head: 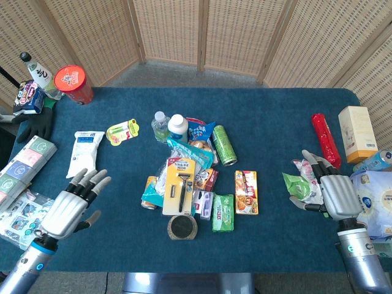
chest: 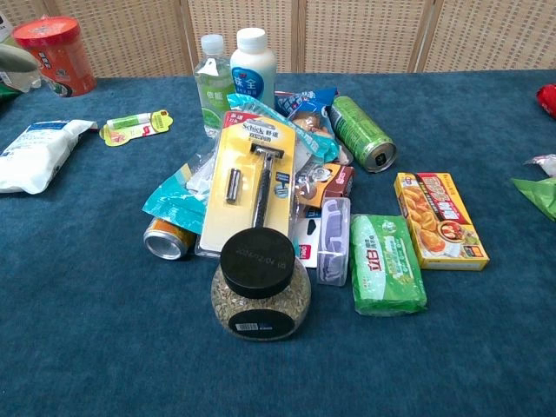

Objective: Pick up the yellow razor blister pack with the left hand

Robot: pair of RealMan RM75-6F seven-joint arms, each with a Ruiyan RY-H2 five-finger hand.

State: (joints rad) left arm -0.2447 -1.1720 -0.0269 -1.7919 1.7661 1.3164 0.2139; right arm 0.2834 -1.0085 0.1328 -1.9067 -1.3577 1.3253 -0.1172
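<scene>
The yellow razor blister pack [head: 179, 185] is lying face up on top of the pile at the centre of the surface [head: 269, 122], its lower edge just behind the black-lidded glass jar [chest: 260, 283]. It is resting tilted, propped on the packets beneath it: a teal pouch [chest: 176, 201] and an orange can [chest: 168, 239] are showing under its left edge, and a clear plastic case [chest: 332, 239] is sitting to its right. Because the card is overhanging on that left side, an edge appears open for gripping from there.

The left robot hand [head: 72, 206] is hovering over the surface near the front left, well apart from the pile, holding nothing, its fingers spread and pointing toward the centre. It is judged to be in the approach stage; no contact with the pack is being made.

The right robot hand [head: 329, 191] is resting at the far right, also empty with fingers apart, beside a green wrapper [head: 296, 185]. It is taking no part in the task.

Risk noted: the jar is standing close against the pack and may be knocked during the lift.
</scene>
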